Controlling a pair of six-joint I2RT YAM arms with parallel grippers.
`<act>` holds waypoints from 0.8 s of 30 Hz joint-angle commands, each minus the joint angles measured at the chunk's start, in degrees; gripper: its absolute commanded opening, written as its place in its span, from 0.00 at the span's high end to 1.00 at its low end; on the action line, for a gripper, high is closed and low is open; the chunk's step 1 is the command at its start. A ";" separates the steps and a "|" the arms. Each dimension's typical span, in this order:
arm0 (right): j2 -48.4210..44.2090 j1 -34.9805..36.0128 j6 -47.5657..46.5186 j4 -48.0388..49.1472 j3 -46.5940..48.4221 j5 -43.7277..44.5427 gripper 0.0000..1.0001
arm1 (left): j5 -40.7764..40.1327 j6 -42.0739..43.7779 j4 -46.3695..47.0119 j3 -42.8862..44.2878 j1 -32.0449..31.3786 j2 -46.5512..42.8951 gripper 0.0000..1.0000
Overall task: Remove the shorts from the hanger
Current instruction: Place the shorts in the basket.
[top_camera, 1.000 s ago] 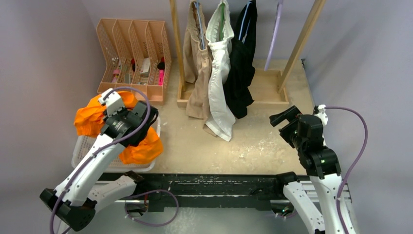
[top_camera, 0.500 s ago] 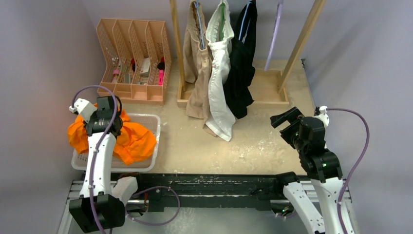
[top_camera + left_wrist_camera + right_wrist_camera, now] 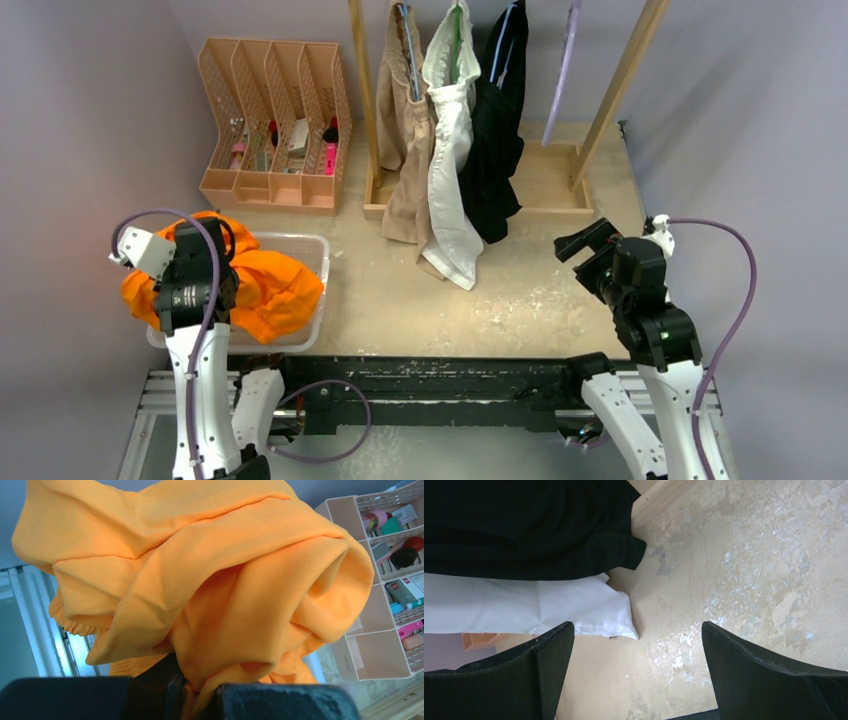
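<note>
orange shorts [image 3: 268, 290]: bunched, crumpled over white basket [image 3: 305, 239] | left jaws: clenched on them | right jaws: spread, empty

Pale grey walls [image 3: 90, 100], scuffed beige tabletop [image 3: 520, 290]

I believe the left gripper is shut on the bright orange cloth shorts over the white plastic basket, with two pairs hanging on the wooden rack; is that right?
Not quite: three pairs hang on the wooden rack, beige shorts, white shorts and black shorts, as the top external view shows. The left gripper is indeed shut on the bright orange shorts over the white basket.
</note>
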 commanded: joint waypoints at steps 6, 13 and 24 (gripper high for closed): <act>0.80 0.01 -1.79 0.26 2.38 1.12 0.03 | -2.06 -8.40 -10.09 3.09 0.28 -5.17 1.00; -1.31 0.00 0.69 1.28 0.57 -0.59 0.04 | -4.42 -4.60 -0.39 2.21 -1.07 3.03 1.00; -3.09 0.00 -0.35 -3.25 4.91 4.22 0.02 | 7.57 5.94 26.82 -11.69 -0.82 12.46 0.83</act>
